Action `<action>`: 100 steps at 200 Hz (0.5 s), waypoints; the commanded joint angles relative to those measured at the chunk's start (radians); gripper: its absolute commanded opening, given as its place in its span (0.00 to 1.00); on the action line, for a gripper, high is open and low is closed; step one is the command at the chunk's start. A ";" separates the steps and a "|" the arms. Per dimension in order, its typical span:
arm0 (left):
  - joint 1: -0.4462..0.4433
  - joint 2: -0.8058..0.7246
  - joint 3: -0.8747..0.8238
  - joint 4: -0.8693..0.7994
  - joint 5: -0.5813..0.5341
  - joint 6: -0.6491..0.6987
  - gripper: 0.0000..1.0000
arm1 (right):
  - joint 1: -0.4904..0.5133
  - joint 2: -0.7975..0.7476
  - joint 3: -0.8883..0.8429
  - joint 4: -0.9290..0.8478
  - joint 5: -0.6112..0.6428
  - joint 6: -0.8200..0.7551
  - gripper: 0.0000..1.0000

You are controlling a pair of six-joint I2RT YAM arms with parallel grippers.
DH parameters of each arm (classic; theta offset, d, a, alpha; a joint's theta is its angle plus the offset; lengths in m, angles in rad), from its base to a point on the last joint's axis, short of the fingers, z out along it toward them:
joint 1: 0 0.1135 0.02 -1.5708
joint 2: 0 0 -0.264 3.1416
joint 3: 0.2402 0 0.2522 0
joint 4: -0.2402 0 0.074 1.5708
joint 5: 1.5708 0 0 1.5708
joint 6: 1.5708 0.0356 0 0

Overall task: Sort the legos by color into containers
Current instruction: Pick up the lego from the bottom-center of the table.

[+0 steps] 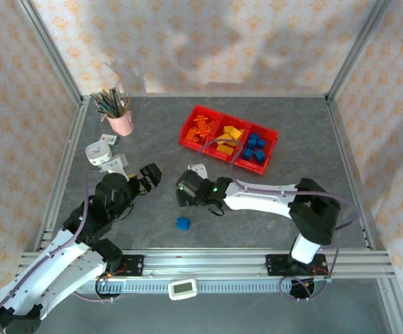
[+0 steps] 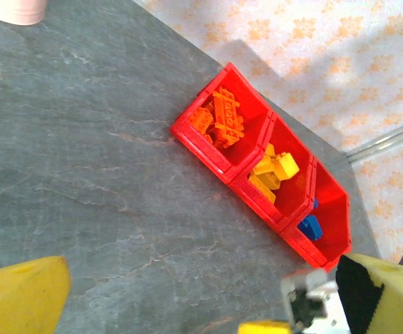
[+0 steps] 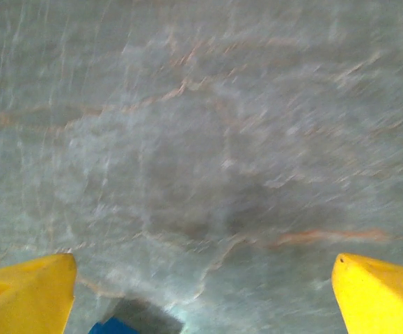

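Top view, containers: Three joined red containers (image 1: 190, 123) stand in a row at the far middle of the grey bench (image 1: 271, 202). They hold orange legos (image 1: 200, 129) on the left, yellow legos (image 1: 227, 139) in the middle and blue legos (image 1: 255, 148) on the right.
Top view, loose lego: One blue lego (image 1: 182, 223) lies alone near the front rail, well apart from the containers.
Top view, right gripper: The right gripper (image 1: 184, 191) hangs just beyond that lego, its arm stretched leftward.
Top view, left gripper: The left gripper (image 1: 150, 174) sits to its left, and a pink cup (image 1: 122, 124) of pencils stands at far left.
Left wrist view, left gripper: Released, its yellow fingers (image 2: 20, 299) spread wide with nothing between them.
Left wrist view, containers: All three lie ahead, each holding one colour. A white object (image 2: 304, 300) at lower right is possibly part of the other arm.
Right wrist view, right gripper: Released, its fingers (image 3: 27, 296) far apart over blurred, bare bench.
Right wrist view, blue lego: A corner shows at the bottom edge, just beside the left-hand finger.
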 commanded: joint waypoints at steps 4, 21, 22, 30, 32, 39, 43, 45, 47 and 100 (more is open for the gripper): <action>0.008 -0.044 -0.016 -0.089 -0.064 -0.035 0.99 | 0.051 0.069 0.023 0.015 0.001 0.046 0.94; 0.008 -0.068 -0.020 -0.107 -0.075 -0.046 0.99 | 0.075 0.098 0.040 0.009 -0.012 0.049 0.93; 0.009 -0.068 -0.021 -0.108 -0.076 -0.046 0.99 | 0.078 0.100 0.040 0.009 -0.012 0.049 0.93; 0.009 -0.076 -0.021 -0.113 -0.080 -0.051 0.99 | 0.092 0.107 0.044 0.009 -0.014 0.053 0.93; 0.009 -0.078 -0.021 -0.114 -0.079 -0.052 0.99 | 0.095 0.109 0.044 0.008 -0.014 0.054 0.92; 0.008 -0.082 -0.022 -0.117 -0.080 -0.053 0.99 | 0.104 0.116 0.047 0.004 -0.018 0.064 0.92; 0.009 -0.084 -0.023 -0.119 -0.079 -0.054 0.99 | 0.108 0.120 0.049 0.002 -0.020 0.071 0.92; 0.008 -0.085 -0.023 -0.120 -0.080 -0.054 0.99 | 0.110 0.123 0.049 0.001 -0.022 0.074 0.92; 0.008 -0.086 -0.022 -0.121 -0.080 -0.055 0.99 | 0.112 0.125 0.050 0.000 -0.022 0.077 0.92; 0.008 -0.085 -0.023 -0.120 -0.079 -0.052 0.99 | 0.120 0.149 0.057 -0.044 -0.002 0.164 0.83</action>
